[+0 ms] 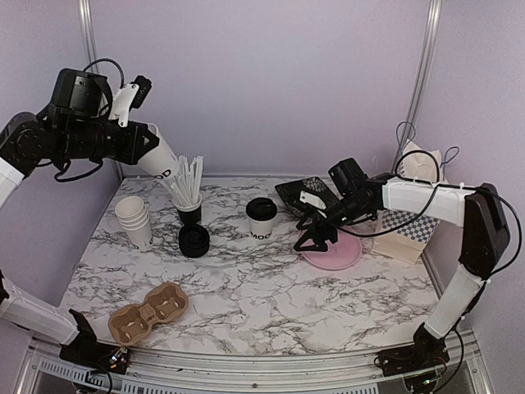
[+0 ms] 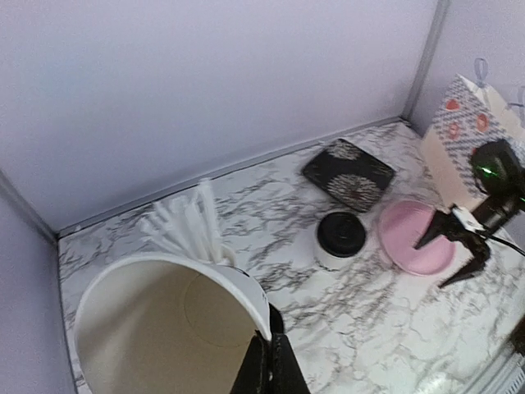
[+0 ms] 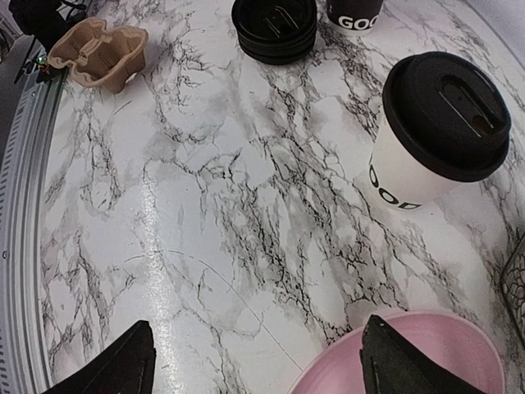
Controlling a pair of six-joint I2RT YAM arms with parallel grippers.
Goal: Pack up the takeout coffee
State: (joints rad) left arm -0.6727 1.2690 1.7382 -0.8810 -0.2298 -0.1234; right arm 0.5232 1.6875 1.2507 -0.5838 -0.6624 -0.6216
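One takeout coffee [image 1: 262,218] stands upright mid-table, white with a black lid and black lettering; it also shows in the wrist views [image 2: 340,238] [image 3: 439,131]. High at the left, my left gripper [image 1: 146,139] [image 2: 271,361] is shut on the rim of a lidless white paper cup [image 1: 162,158] [image 2: 164,328], which is tilted and has black lettering. My right gripper [image 1: 316,238] [image 3: 258,369] hangs open and empty, low over the left edge of the pink plate [image 1: 338,251], to the right of the lidded cup.
At the left stand a nested stack of plain cups [image 1: 134,218], a black cup of straws [image 1: 189,201] and a pile of black lids [image 1: 194,240]. A cardboard carrier [image 1: 149,311] lies front left. A black patterned tray [image 1: 308,193] and paper bag [image 1: 414,205] sit at the right.
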